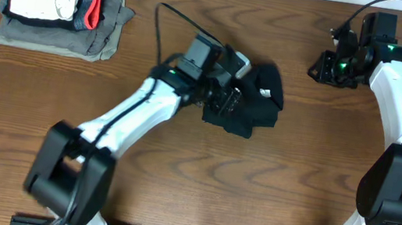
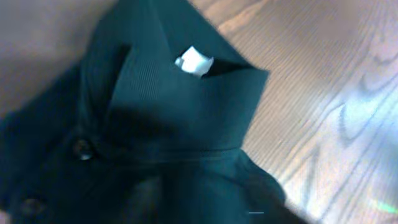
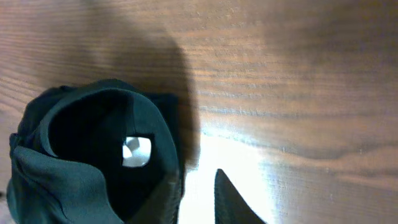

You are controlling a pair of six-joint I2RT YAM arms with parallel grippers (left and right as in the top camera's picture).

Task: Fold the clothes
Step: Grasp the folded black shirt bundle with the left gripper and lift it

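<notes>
- Overhead: the black shirt [image 1: 260, 97] lies bunched in a heap near the middle of the bench [image 1: 268, 193], not yet spread flat. A separate pile of clothes [image 1: 58, 9] sits well apart in the far left corner.
- Overhead: the left tool [image 1: 223, 98] hangs over the heap's left edge. From up here I cannot tell how wide it stands or whether it has cloth in it. The right tool [image 1: 332, 68] hangs over bare wood to the right of the shirt, apart from it.
- My judgement: the step in hand is taking hold of the heap so it can be opened out. I want a single layer at an edge, not a thick wad.
- Left wrist: the camera is close over the collar [image 2: 180, 106], with a white label [image 2: 194, 61] inside it and a button [image 2: 81, 148] below. I cannot make out my own fingers here, so the left tool's grip is unknown to me. I would confirm a real pinch before lifting, and lift slowly.
- Right wrist: the shirt fills the lower left, collar open and the label showing. One dark fingertip [image 3: 235, 200] stands over bare bench beside it. I cannot tell how open the right tool is, and I see nothing in it.
- I would bring the right tool to the opposite edge, so both can draw the cloth apart evenly.
</notes>
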